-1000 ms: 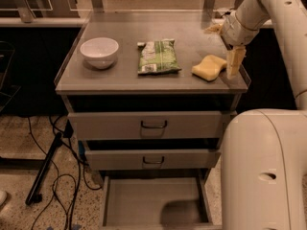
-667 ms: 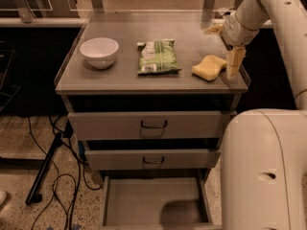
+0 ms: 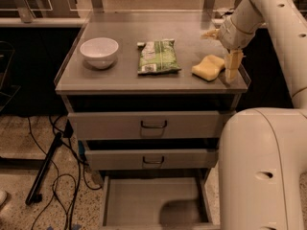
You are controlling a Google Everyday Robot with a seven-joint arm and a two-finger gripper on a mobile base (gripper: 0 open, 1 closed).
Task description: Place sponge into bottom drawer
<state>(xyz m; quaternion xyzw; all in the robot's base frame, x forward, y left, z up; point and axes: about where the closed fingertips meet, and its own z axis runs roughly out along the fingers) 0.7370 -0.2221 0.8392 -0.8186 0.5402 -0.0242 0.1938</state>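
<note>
Camera view: grasp step pending. Gripper (image 3: 233,67) just right of pale yellow wavy foam sponge (image 3: 208,67); fully open. Next: secure sponge, carry down to open grey metal bottom drawer (image 3: 139,201), well below sponge.

— What colour is the sponge (image 3: 208,67)?
— Pale yellow, plain. Just right of it hangs the gripper (image 3: 232,61), tan, on a cream-white arm (image 3: 280,28).
— And left of the sponge?
— A green packet (image 3: 157,56) with white patches, then a plain white bowl (image 3: 99,51) farther left. All on a grey cabinet top (image 3: 192,23).
— Below the sponge?
— Two grey upper drawers (image 3: 115,124) with dark loop handles (image 3: 153,125), then the bottom drawer (image 3: 139,200), flat grey with one darker shadowed patch. Lower left, a speckled beige floor (image 3: 19,181) crossed by black cables (image 3: 57,186).
</note>
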